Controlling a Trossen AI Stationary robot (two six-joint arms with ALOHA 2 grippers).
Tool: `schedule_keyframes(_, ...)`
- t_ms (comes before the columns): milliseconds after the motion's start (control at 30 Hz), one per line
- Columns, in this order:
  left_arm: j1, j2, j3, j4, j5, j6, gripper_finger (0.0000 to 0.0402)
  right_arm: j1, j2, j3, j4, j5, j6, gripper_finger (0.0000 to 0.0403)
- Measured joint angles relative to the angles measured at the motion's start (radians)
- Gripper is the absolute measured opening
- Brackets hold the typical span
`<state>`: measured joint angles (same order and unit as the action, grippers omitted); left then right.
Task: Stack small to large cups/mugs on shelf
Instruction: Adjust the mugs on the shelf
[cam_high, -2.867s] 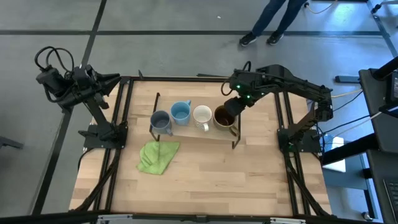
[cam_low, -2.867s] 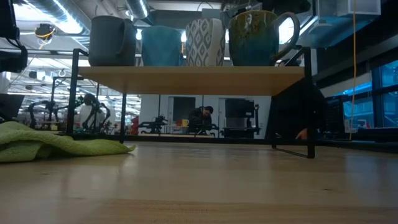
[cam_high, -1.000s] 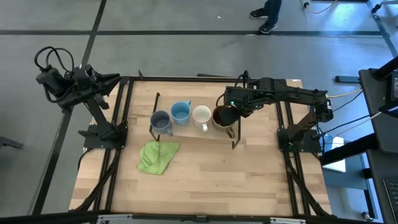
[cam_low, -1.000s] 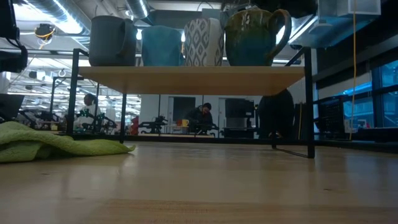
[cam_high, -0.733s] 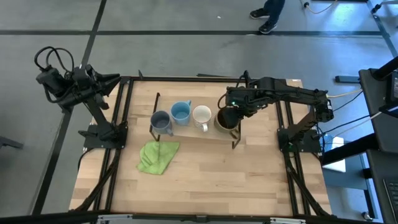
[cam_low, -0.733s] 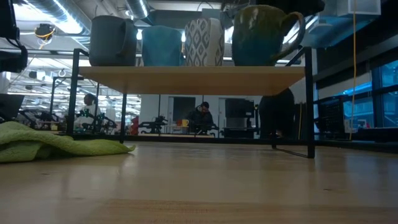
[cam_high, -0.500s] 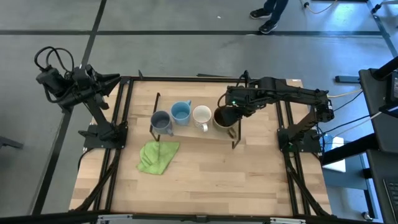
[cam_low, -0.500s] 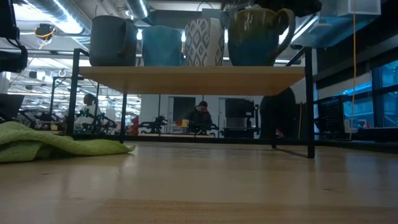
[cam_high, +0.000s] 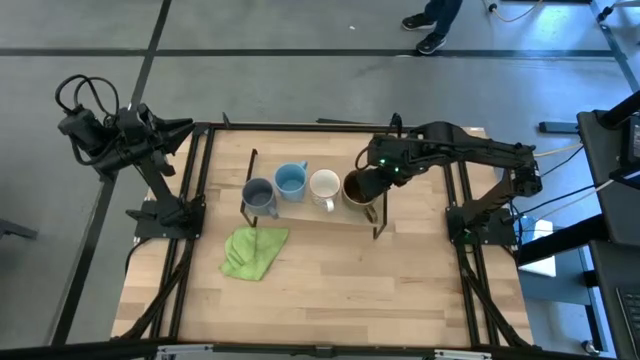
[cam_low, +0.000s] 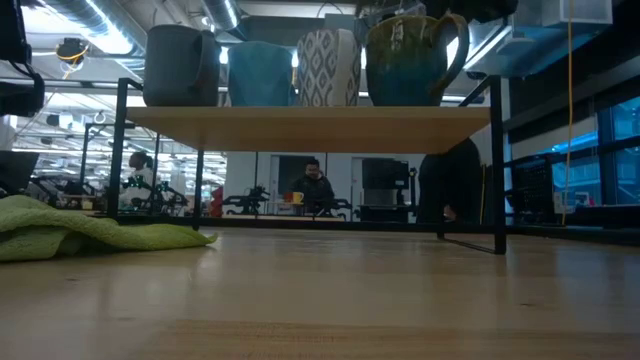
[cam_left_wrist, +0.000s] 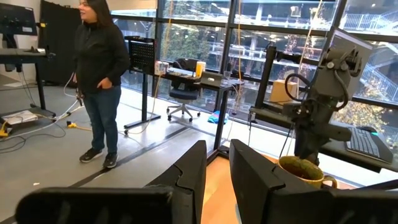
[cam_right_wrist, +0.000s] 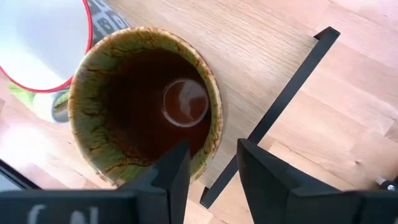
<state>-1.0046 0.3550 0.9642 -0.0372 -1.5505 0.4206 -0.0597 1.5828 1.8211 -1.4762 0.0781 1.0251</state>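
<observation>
Along the low light-wood shelf with black wire ends, four mugs stand in one row: the grey-blue handled mug at the left end, then the light blue mug, the white mug with a grey diamond pattern, and the larger brown-green glazed mug with a dark inside at the right end. That order runs small to large, so the row looks nearly finished.

Over the shelf's right end hangs the right gripper. Its dark fingers stand apart with the brown mug's rim between them, one finger over the dark inside and one outside the wall; whether they press the rim I cannot tell. That rim hold suits setting the mug upright beside the white one.

Off the worktop's far left corner the left gripper waits, raised and clear, its fingers narrowly parted on nothing.

A crumpled green cloth lies on the worktop in front of the shelf's left end.
</observation>
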Motion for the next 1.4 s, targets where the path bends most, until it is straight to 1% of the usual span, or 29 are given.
schedule_keyframes(167, 0.0, 0.0, 0.0, 0.0, 0.0, 0.0, 0.0066, 0.0, -0.021, 0.0, 0.006, 0.0, 0.006, 0.0133)
schedule_keyframes(233, 0.0, 0.0, 0.0, 0.0, 0.0, 0.0, 0.0066, 0.0, -0.033, 0.003, 0.044, 0.007, -0.012, 0.0133)
schedule_keyframes(300, 0.0, 0.0, 0.0, 0.0, 0.0, 0.0, 0.0066, 0.0, -0.036, 0.02, 0.121, 0.018, -0.044, 0.0133)
schedule_keyframes(433, 0.0, 0.0, 0.0, 0.0, 0.0, 0.0, 0.0066, 0.0, -0.017, 0.066, 0.344, 0.027, -0.153, 0.0133)
schedule_keyframes(500, 0.0, 0.0, 0.0, 0.0, 0.0, -0.001, 0.0066, -0.004, 0.012, 0.089, 0.406, 0.027, -0.212, 0.0133)
schedule_keyframes(567, 0.0, 0.0, 0.0, 0.0, 0.001, -0.001, 0.0066, -0.017, 0.049, 0.121, 0.421, 0.02, -0.264, 0.0133)
schedule_keyframes(767, -0.012, 0.0, 0.0, -0.007, 0.032, -0.027, 0.0066, -0.061, 0.205, 0.261, 0.427, -0.069, -0.436, 0.0133)
schedule_keyframes(867, -0.061, 0.001, 0.0, -0.022, 0.018, -0.027, 0.0066, -0.081, 0.288, 0.381, 0.399, -0.082, -0.543, 0.0133)
schedule_keyframes(1000, -0.155, -0.001, 0.0, -0.016, -0.018, -0.053, 0.0066, -0.131, 0.395, 0.539, 0.327, -0.129, -0.615, 0.0133)
schedule_keyframes(1033, -0.181, -0.002, 0.0, -0.016, -0.019, -0.065, 0.0066, -0.14, 0.406, 0.533, 0.335, -0.137, -0.628, 0.0133)
schedule_keyframes(1100, -0.232, -0.002, 0.0, -0.019, -0.019, -0.077, 0.0066, -0.155, 0.414, 0.506, 0.358, -0.195, -0.633, 0.0133)
schedule_keyframes(1167, -0.275, -0.002, 0.0, -0.026, -0.019, -0.083, 0.0066, -0.16, 0.426, 0.506, 0.362, -0.234, -0.634, 0.0133)
schedule_keyframes(1267, -0.319, -0.013, 0.0, -0.047, -0.019, -0.135, 0.0066, -0.155, 0.431, 0.506, 0.376, -0.247, -0.662, 0.0133)
schedule_keyframes(1333, -0.341, -0.021, 0.001, -0.117, -0.021, -0.209, 0.0066, -0.146, 0.433, 0.506, 0.415, -0.236, -0.688, 0.0133)
schedule_keyframes(1400, -0.355, -0.033, 0.0, -0.227, -0.019, -0.314, 0.0066, -0.142, 0.433, 0.514, 0.437, -0.232, -0.692, 0.0133)
